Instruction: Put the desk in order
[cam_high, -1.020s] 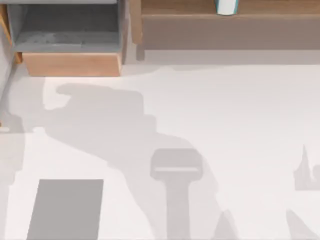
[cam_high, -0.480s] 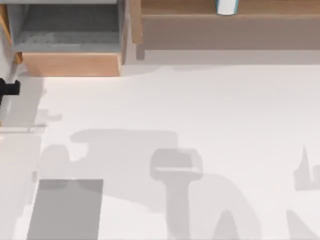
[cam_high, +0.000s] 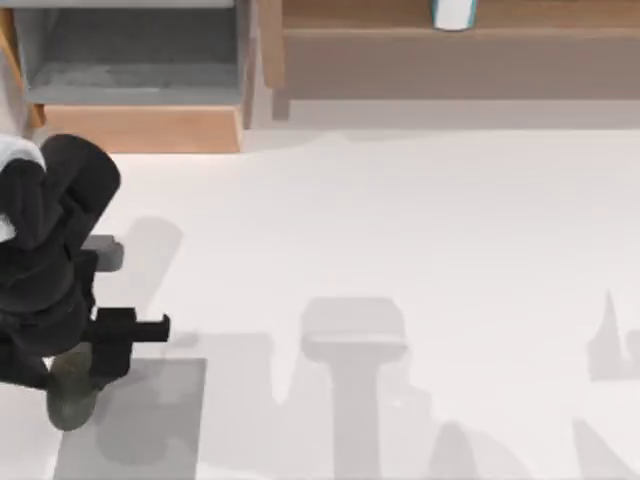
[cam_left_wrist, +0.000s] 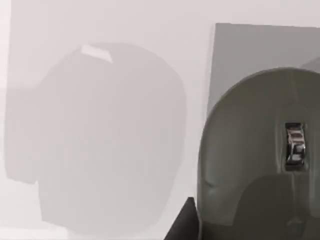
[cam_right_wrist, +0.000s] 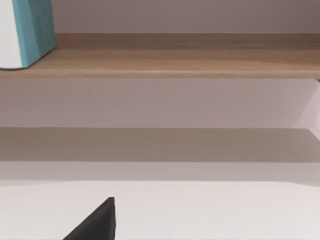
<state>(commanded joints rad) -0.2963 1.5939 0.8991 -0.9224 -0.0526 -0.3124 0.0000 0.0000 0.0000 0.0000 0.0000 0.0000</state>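
The desk (cam_high: 450, 220) is a broad white tabletop. My left arm reaches in from the left side, and my left gripper (cam_high: 78, 372) is shut on a grey-green mouse (cam_high: 70, 397). It holds the mouse over the left part of the grey square mouse pad (cam_high: 150, 430) near the front edge. In the left wrist view the mouse (cam_left_wrist: 250, 150), with its metal scroll wheel, hangs close over the mouse pad (cam_left_wrist: 260, 47). A black edge of my right gripper (cam_right_wrist: 97, 222) shows low in the right wrist view, facing the back shelf.
An open wooden drawer (cam_high: 140, 90) with a grey inside stands at the back left. A long wooden shelf (cam_high: 450, 40) runs along the back and carries a white and teal container (cam_high: 453, 12), seen also as the container (cam_right_wrist: 25, 30) in the right wrist view.
My left arm has come in from the left edge with the mouse and moved toward the front, over the mouse pad. The shadows on the desk have shifted with it.
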